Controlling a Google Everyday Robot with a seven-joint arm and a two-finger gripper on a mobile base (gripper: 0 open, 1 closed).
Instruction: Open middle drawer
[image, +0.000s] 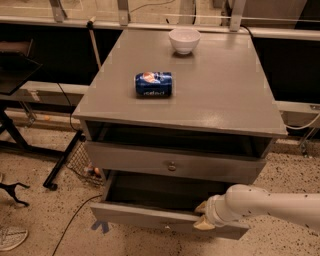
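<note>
The middle drawer (135, 218) is a wide, shallow grey drawer standing pulled out of the cabinet (90, 131), below the blue can (153, 84) and nearer the camera. From above, its flat front shows as a narrow grey band, with a small knob (167, 227) just showing at its centre. The inside is dark grey and nothing can be made out in it.

The tool (202, 215) is at the drawer's front, below the can and to its right. One pale fingertip (200, 205) is inside the drawer and the other outside, pinching the top edge of the front between them. The white arm (270, 206) comes in from the right.

Between the can and the middle drawer is a taller-fronted drawer (125, 159) with a round metal knob (171, 166). A dark gap lies behind its front, under the tabletop (225, 90).

Beyond the can, near the tabletop's far edge, stands a white bowl (184, 40). Its inside looks plain white.

On the floor, left of and below the can, a wire basket (80, 161) leans by the cabinet. It holds a few small things too unclear to name.

The can lies on its side on the tabletop, blue with a red-and-white mark. Its pale writing cannot be read.
</note>
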